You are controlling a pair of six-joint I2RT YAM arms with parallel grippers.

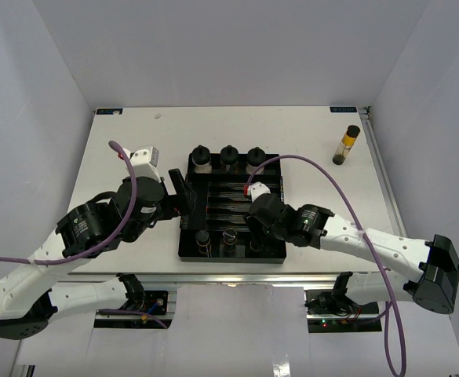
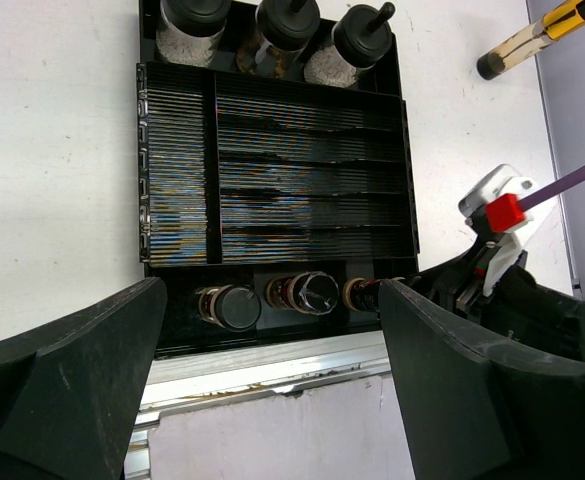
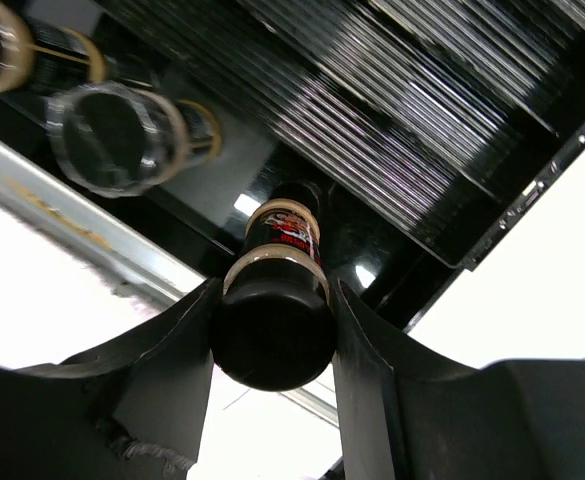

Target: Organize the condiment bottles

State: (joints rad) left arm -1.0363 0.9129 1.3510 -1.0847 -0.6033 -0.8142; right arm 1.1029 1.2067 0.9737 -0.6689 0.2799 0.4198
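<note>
- You are working over a black tray (image 1: 227,206) sitting in the middle of the surface (image 1: 135,137). Its ribbed centre is lying bare, and bottle slots are running along its far and near edges.
- 3 squat bottles (image 1: 229,155) with knobbed lids are standing side by side in the far row, so that row is reading as full.
- 2 slimmer bottles (image 2: 227,307) are sitting in the near row, at its left and middle places.
- The right jaws are gripping a slim dark bottle (image 3: 272,320) with a label, pinching it at the cap end with 1 finger on each side. Its base is pointing into the right-hand place of the near row, just beside the middle bottle. I cannot tell whether the base is touching the tray floor.
- Judgement: you are holding it by the cap so the body is entering the slot without the jaws fouling its neighbour. This is looking like the seating step.
- The left jaws are standing wide and holding nothing, hovering at the tray's left side. They are likely waiting there to avoid crossing the right arm.
- 1 yellow-filled bottle (image 1: 345,145) is sitting outside the tray near the far right corner, well apart from both jaws. I cannot tell whether it is upright or lying.
- Judgement: the job is nearing its end, and that outlying bottle is remaining for you to collect.
</note>
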